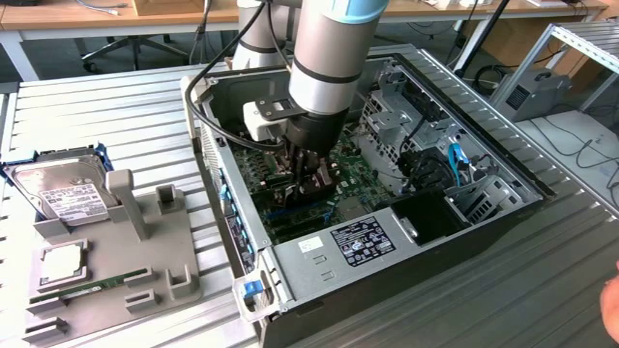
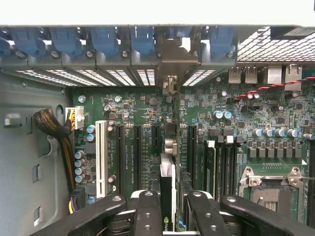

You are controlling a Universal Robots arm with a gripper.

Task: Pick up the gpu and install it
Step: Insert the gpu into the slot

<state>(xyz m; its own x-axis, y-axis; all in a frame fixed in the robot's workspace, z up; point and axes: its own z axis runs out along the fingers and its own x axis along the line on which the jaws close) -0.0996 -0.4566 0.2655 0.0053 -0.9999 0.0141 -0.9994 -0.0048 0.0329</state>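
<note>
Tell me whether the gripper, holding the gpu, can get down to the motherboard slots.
Probably yes. The gripper sits inside the open case, shut on the gpu, which stands edge-on directly over the motherboard slots. No cable crosses its path; the braided cable bundle lies well off to one side.

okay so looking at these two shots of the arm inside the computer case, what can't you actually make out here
- Whether the gpu is seated in its slot: in the wrist view it stands edge-on between the end effector fingers; in the exterior view the arm covers it.
- Text on the hard drive label: too small, exterior view.
- The person's hand: cut off at the exterior view's right edge.
</note>
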